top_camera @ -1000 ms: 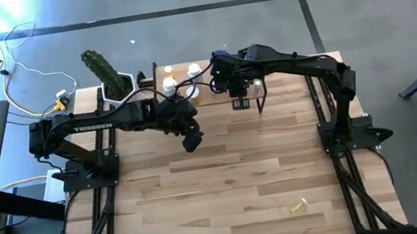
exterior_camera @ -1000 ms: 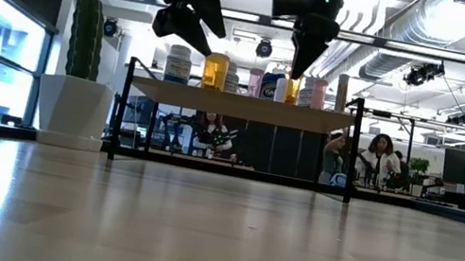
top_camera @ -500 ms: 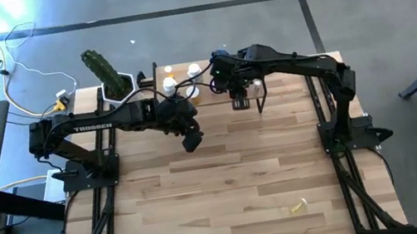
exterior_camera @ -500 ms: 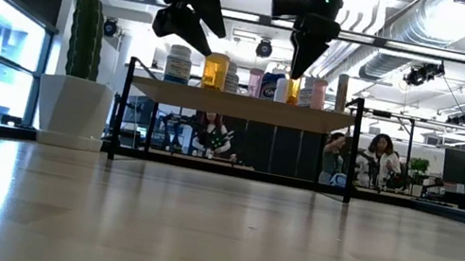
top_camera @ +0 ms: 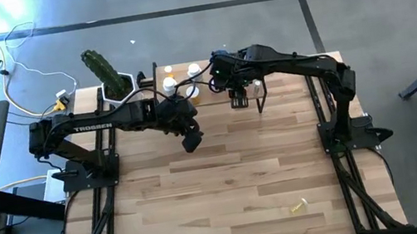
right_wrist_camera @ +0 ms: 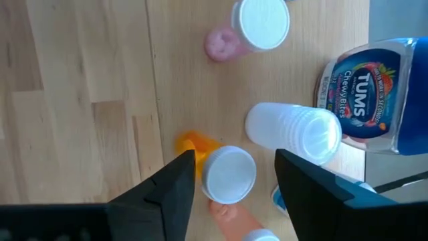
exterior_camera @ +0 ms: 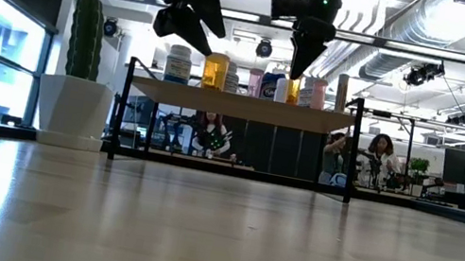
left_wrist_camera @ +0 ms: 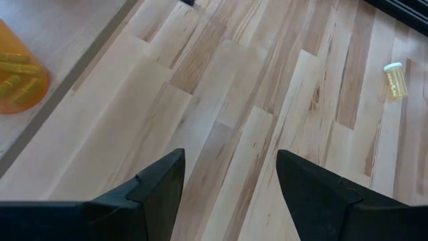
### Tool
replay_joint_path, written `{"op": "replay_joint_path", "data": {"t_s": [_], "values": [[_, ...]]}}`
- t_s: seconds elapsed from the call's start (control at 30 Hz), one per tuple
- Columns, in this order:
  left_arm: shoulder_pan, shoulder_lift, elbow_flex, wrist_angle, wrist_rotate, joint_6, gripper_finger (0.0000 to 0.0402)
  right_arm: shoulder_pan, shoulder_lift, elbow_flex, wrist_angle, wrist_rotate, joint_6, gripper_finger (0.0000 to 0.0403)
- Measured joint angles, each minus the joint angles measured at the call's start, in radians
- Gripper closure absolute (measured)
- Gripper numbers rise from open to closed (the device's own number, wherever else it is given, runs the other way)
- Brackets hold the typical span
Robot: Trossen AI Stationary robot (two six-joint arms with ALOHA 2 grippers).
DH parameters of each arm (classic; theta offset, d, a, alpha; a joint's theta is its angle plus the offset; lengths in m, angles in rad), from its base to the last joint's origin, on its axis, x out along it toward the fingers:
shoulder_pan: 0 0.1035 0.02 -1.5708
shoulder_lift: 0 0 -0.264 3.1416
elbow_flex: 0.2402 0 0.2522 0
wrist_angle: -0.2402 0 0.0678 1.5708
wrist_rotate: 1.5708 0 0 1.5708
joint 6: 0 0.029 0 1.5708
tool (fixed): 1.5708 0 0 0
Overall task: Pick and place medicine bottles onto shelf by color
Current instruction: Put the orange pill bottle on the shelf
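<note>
The shelf (exterior_camera: 237, 104) stands at the table's far edge and bears several medicine bottles (exterior_camera: 214, 72). My right gripper (right_wrist_camera: 234, 177) hovers over it, open, pointing steeply down, its fingers on either side of an orange white-capped bottle (right_wrist_camera: 229, 174) without touching it. Beside it stand a white bottle (right_wrist_camera: 294, 130), a blue one (right_wrist_camera: 368, 87) and a pink one (right_wrist_camera: 257, 27). My left gripper (left_wrist_camera: 227, 174) hangs open over bare tabletop just in front of the shelf (top_camera: 192, 142). A yellowish bottle (top_camera: 297, 204) lies on its side near the table's front right.
A white pot with a cactus (top_camera: 115, 85) stands at the shelf's left end. An orange bottle (left_wrist_camera: 17, 84) shows on the shelf close to my left gripper. The wide tabletop (top_camera: 227, 181) in front of the shelf holds only the yellowish bottle. People sit in the room behind.
My right gripper has opened above the shelf while staying in place; the orange white-capped bottle stands on the shelf between its fingers.
</note>
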State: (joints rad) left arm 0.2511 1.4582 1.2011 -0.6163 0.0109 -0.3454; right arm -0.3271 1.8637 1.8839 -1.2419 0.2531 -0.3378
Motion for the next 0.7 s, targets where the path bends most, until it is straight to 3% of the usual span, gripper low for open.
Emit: {"op": "replay_joint_path", "data": {"t_s": [0.7], "values": [[0.0, 0.0, 0.0, 0.001, -0.001, 0.008, 0.0177, 0.004, -0.061, 0.0, -0.025, -0.005, 0.125, 0.0206]]}}
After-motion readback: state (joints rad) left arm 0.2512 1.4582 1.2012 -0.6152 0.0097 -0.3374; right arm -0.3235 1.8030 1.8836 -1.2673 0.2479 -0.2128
